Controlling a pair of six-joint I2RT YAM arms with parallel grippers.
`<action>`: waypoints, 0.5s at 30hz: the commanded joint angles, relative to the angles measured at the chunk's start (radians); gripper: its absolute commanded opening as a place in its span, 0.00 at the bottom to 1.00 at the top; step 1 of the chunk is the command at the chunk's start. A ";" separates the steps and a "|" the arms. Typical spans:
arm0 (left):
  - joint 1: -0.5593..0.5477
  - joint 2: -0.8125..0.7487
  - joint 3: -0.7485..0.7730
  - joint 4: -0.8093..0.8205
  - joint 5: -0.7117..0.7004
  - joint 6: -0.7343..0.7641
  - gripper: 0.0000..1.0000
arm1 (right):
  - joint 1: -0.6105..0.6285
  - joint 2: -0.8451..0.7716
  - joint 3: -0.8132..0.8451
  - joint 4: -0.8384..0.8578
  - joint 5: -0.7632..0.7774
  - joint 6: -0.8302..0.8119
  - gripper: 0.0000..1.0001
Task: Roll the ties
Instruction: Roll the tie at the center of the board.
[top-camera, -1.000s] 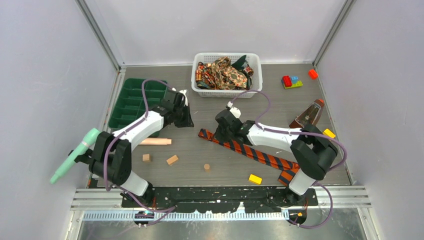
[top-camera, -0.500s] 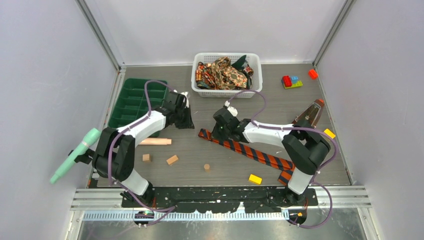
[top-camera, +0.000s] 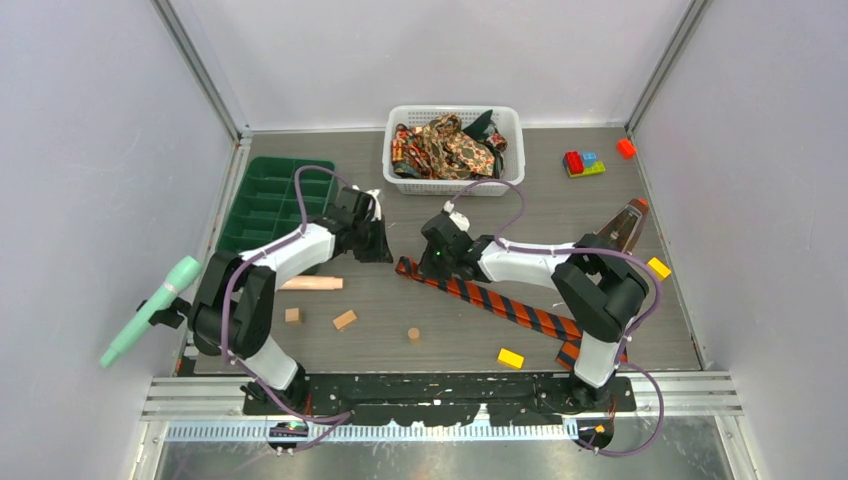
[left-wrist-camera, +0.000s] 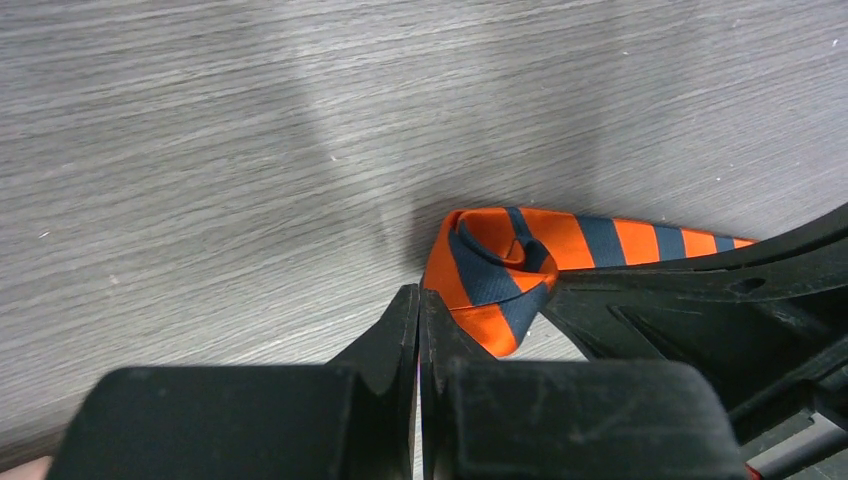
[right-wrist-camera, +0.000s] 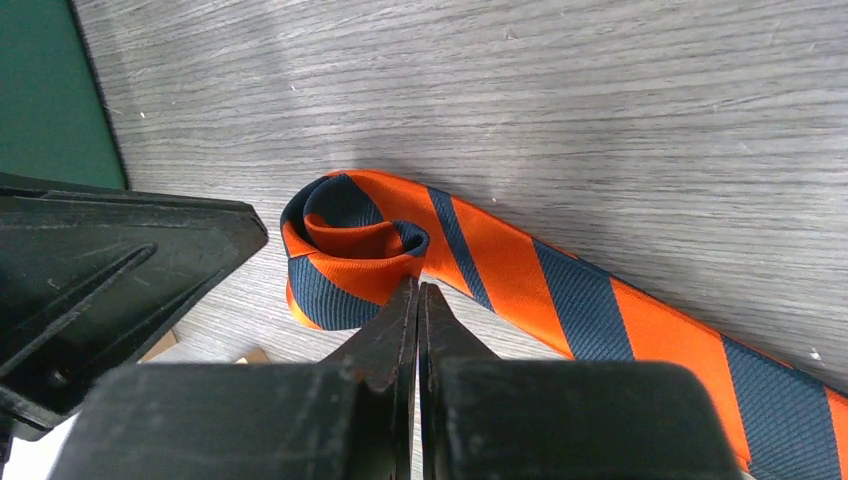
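An orange-and-dark striped tie (top-camera: 500, 302) lies diagonally across the table, its left end curled into a small roll (left-wrist-camera: 490, 265) (right-wrist-camera: 345, 240). My left gripper (top-camera: 383, 252) (left-wrist-camera: 418, 295) is shut and holds nothing, with its tips just left of the roll. My right gripper (top-camera: 432, 262) (right-wrist-camera: 418, 290) is also shut, and its tips touch the near side of the roll from the right. The edge of the roll is pinched between its jaws. More patterned ties (top-camera: 445, 145) are piled in the white basket (top-camera: 510, 115).
A green compartment tray (top-camera: 265, 200) stands at the left. A wooden cylinder (top-camera: 312, 283) and small wooden blocks (top-camera: 344, 320) lie in front of it. Yellow blocks (top-camera: 510, 358), coloured bricks (top-camera: 583, 163) and a brown wedge-shaped object (top-camera: 615, 232) sit to the right.
The right gripper has slid a little left, and the left gripper has come down a little. Both stayed shut.
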 joint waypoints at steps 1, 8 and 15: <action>-0.018 0.004 0.000 0.056 0.033 -0.005 0.00 | -0.010 0.009 0.046 0.030 -0.011 -0.014 0.02; -0.043 0.019 0.007 0.069 0.045 -0.007 0.00 | -0.022 0.031 0.064 0.030 -0.026 -0.022 0.02; -0.052 0.029 0.011 0.069 0.052 -0.007 0.00 | -0.031 0.057 0.080 0.030 -0.044 -0.025 0.02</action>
